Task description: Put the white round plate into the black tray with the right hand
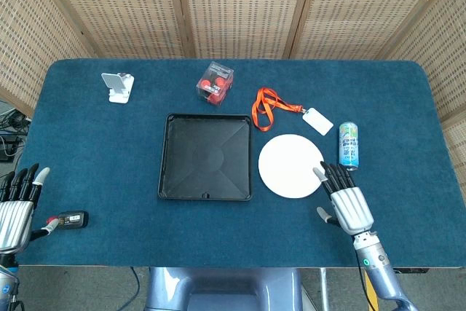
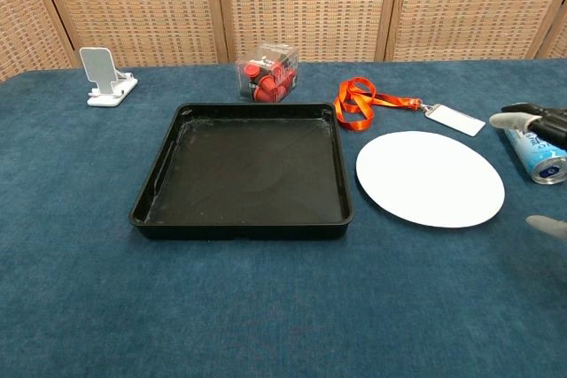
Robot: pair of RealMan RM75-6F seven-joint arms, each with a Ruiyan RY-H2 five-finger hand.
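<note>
Head view — right hand (image 1: 345,200), fingers spread and empty, beside white round plate (image 1: 290,165).

Head view high, looking down — chest view low, nearer; both share black tray (image 1: 205,156).

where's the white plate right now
In the head view the white round plate lies flat on the blue table right of centre, just right of the black tray, with the drink can further right.
</note>
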